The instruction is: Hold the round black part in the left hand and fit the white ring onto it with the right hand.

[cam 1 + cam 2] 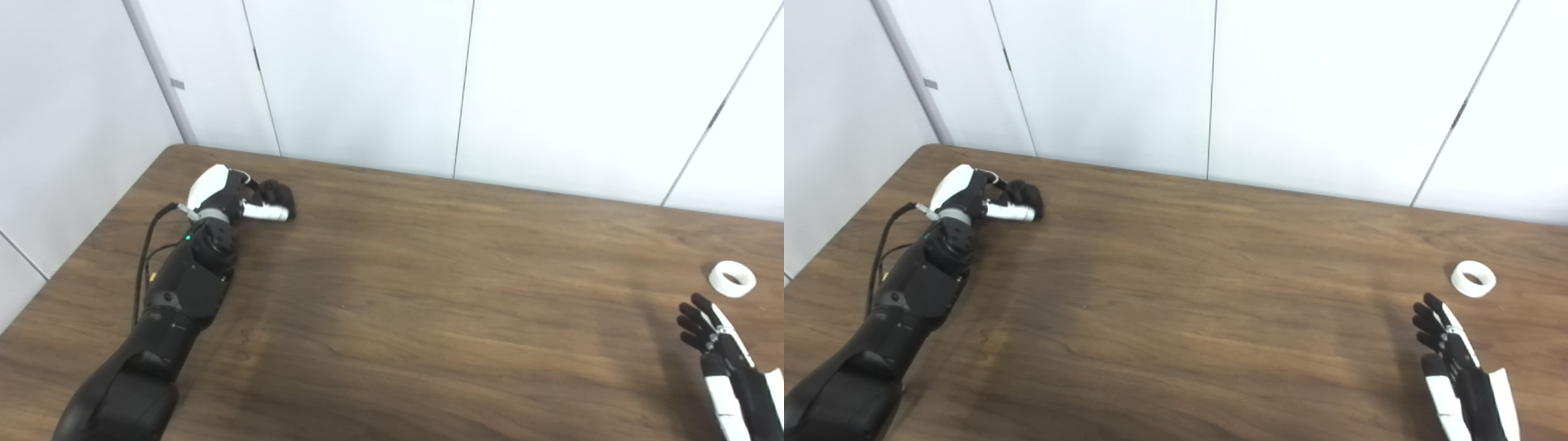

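Observation:
My left hand (245,199) lies on the table at the far left, fingers curled and thumb closed around a round black part (280,196). The part is dark against the black fingers, so its outline is hard to make out. It also shows in the right eye view (1028,195). A white ring (732,278) lies flat on the table at the far right. My right hand (713,343) is open with fingers stretched out, just short of the ring on its near side and a little to its left, not touching it.
The brown wooden table (429,294) runs up to white wall panels at the back and left. A black cable (144,257) loops along my left forearm.

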Robot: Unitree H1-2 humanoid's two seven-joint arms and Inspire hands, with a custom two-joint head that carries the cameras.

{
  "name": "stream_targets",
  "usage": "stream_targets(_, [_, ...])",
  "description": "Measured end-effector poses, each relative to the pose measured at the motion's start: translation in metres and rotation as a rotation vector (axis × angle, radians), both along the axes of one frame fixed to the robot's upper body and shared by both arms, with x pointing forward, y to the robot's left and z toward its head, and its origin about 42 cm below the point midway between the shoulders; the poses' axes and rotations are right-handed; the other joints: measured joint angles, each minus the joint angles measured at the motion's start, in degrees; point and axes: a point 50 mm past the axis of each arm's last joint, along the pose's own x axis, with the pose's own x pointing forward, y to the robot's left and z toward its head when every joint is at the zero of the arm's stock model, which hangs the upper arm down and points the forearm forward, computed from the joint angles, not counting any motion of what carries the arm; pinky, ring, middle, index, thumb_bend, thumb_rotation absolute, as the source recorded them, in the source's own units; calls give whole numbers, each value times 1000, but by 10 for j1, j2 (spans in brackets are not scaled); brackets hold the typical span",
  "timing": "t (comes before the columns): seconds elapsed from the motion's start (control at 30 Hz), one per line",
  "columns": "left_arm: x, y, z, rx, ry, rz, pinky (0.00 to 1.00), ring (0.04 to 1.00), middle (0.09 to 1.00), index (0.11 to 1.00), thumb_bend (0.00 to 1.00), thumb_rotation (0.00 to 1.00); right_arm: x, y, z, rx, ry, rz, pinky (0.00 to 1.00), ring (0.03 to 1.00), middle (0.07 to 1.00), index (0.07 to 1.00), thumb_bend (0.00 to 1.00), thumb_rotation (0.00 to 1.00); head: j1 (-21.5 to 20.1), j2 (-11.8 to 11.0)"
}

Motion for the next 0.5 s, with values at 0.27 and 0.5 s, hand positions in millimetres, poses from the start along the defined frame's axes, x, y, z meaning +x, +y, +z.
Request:
stream_targets(0.27, [1,-3,0,-34,-59,-30,867,881,805,486,519,48,0,0,0,-4,-2,-7,838,866,869,882,583,1000,-2,-2])
stream_targets(0.5, [-1,-5,-2,-30,-94,-43,820,856,783,485,521,45,0,0,0,-16,-4,-15,835,865,866,874,601,1000,-3,1])
